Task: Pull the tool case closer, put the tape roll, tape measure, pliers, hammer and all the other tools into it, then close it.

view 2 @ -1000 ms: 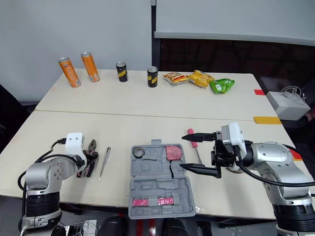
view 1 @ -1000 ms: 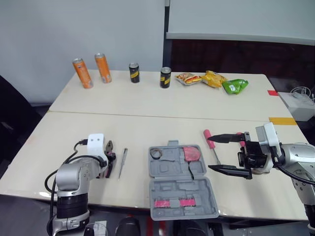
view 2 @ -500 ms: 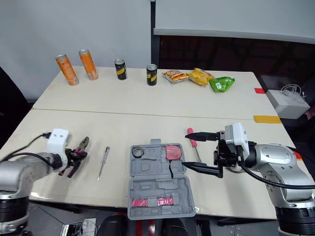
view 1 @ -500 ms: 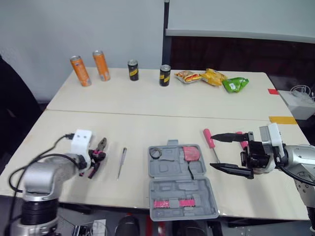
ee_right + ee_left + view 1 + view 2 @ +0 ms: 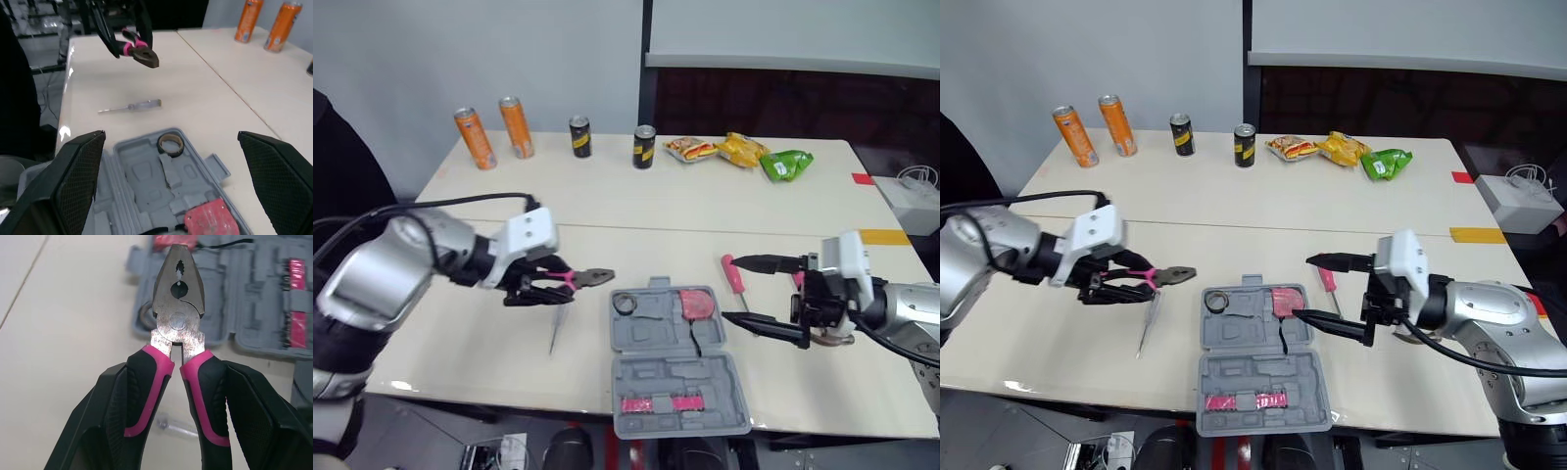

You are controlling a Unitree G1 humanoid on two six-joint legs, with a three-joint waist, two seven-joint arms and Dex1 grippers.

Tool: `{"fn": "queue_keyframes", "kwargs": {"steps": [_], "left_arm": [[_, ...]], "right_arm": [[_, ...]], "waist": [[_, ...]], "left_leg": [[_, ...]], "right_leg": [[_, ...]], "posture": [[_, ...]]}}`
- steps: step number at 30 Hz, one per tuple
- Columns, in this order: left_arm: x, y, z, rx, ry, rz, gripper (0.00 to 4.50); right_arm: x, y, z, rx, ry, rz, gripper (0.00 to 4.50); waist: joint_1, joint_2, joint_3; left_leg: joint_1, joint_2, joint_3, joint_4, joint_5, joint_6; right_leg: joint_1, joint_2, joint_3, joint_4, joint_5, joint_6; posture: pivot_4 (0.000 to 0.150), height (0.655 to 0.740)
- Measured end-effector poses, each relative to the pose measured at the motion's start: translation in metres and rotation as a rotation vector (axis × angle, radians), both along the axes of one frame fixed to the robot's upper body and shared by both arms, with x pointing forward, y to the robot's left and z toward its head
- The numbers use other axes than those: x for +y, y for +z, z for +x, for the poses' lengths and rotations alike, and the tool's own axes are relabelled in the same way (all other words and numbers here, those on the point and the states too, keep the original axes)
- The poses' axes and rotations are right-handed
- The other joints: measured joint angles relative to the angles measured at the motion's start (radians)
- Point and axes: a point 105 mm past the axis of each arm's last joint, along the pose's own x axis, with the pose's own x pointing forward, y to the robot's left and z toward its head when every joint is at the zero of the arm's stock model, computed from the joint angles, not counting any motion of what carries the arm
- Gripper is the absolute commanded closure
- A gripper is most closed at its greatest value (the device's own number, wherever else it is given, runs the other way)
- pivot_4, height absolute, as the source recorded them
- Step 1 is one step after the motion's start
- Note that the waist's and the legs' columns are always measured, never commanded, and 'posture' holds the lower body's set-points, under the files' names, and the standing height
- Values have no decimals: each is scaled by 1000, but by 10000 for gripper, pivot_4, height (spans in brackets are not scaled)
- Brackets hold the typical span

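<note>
Step in hand: loading of the pliers (image 5: 576, 279). The handles are clamped in the left pincer (image 5: 546, 287), and the tool is held clear of the desk (image 5: 607, 206), nose aimed at the open tool case (image 5: 651, 338) from its 10 o'clock. The right pincer (image 5: 729, 288) is spread apart at the case's 2 o'clock. Next, the pliers should be carried to the right pincer, gripped by it and released by the left.

The left gripper's fingers (image 5: 98, 431) cover the outer sides of the pliers (image 5: 177, 323) handles, and the handle ends run off the frame. The tool case (image 5: 254, 293) beyond is blurred and cut by the edge. At the case's 3 o'clock, the right gripper's fingers (image 5: 769, 330) hide the red screwdriver (image 5: 731, 277) tip and most of a pink item (image 5: 796, 281), which cannot be identified.
</note>
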Motion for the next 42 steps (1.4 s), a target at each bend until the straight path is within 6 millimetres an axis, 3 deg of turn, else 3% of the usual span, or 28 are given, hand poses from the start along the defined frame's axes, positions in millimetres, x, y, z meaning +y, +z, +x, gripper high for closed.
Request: {"fn": "queue_keyframes", "kwargs": {"steps": [2,6,12,21,30,31,40,42], "left_arm": [[-11,-4,0,16,-78,30,20819],[-36,-11,18,3,-160,119,20819],[-64,-19,31,-7,-219,157,20819],[-70,-22,33,-4,-240,181,20819],[-74,-22,31,4,-247,181,20820],[-75,-22,31,5,-247,180,20820],[-76,-19,31,11,-234,168,20823],[-76,-18,30,12,-239,168,20823]], "right_arm": [[6,-1,3,3,-22,-58,0],[26,1,18,61,-45,-143,0],[64,-11,33,143,-32,-209,0],[88,-27,42,181,-30,-276,0],[94,-32,50,192,-53,-286,0],[95,-32,50,193,-52,-287,5178],[95,-34,49,204,-51,-287,34512],[93,-34,47,204,-51,-281,35482]], "waist": [[-8,0,0],[-13,1,1],[-13,1,1],[1,1,1],[3,0,1],[3,0,1],[3,0,1],[4,0,1]], "left_leg": [[0,0,1,0,1,-3],[0,0,0,-1,5,-9],[-1,0,0,-1,8,-13],[-2,0,0,-1,8,-13],[-1,0,0,1,8,-14],[-1,0,0,1,8,-14],[-1,0,0,1,8,-15],[-1,0,0,1,8,-14]], "right_leg": [[0,0,1,1,0,0],[0,0,1,5,1,1],[0,1,0,10,1,1],[0,1,-1,11,1,1],[0,1,-1,15,1,1],[0,1,-1,15,1,1],[0,1,-1,15,1,1],[0,1,-1,15,1,1]], "posture": [[1500,7400],[1500,7400],[1500,7400],[1500,7400],[1500,7400],[1500,7400],[1500,7400],[1500,7400]]}}
